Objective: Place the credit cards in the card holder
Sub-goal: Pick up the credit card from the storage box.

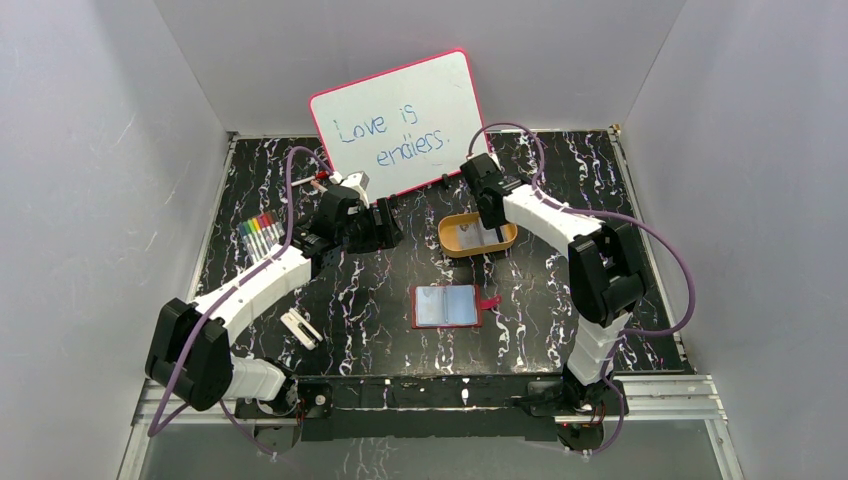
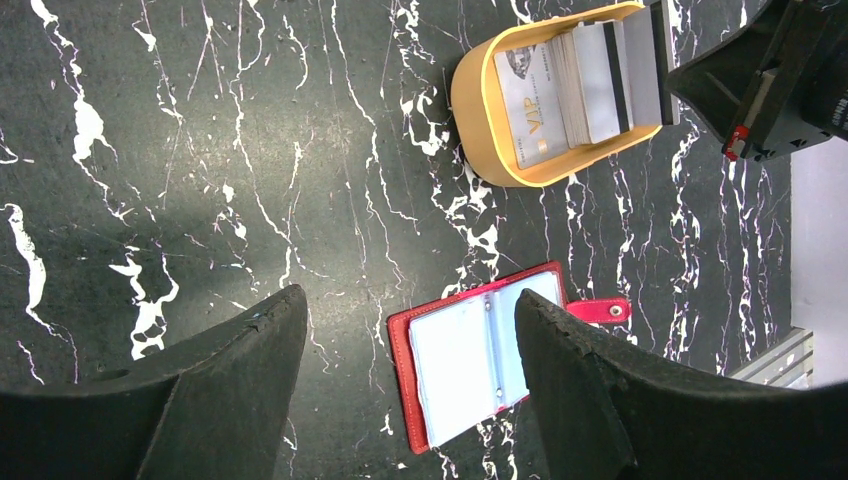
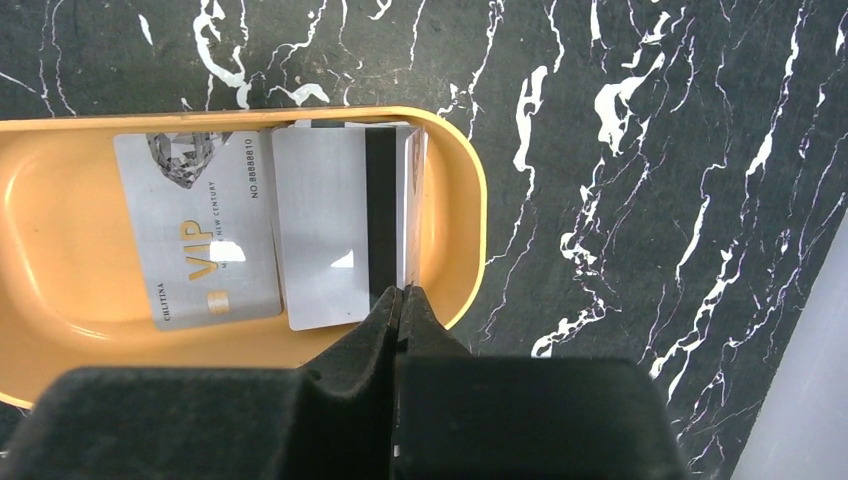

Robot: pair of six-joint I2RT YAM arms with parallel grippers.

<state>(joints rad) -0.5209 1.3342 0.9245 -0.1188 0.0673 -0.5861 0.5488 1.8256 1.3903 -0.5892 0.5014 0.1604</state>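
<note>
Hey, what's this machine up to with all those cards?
A two-armed robot is moving credit cards from a yellow tray into a red card holder, which lies open on the table nearer the arms; its pockets look empty. The right gripper is pinched on the edge of the end card in the tray. The left gripper hovers open above the table, holding nothing.

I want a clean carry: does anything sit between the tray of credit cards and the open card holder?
Nothing visible. Only bare table lies between the tray and the card holder; the left hand hovers off to the side, the right hand pinches a credit card.
</note>
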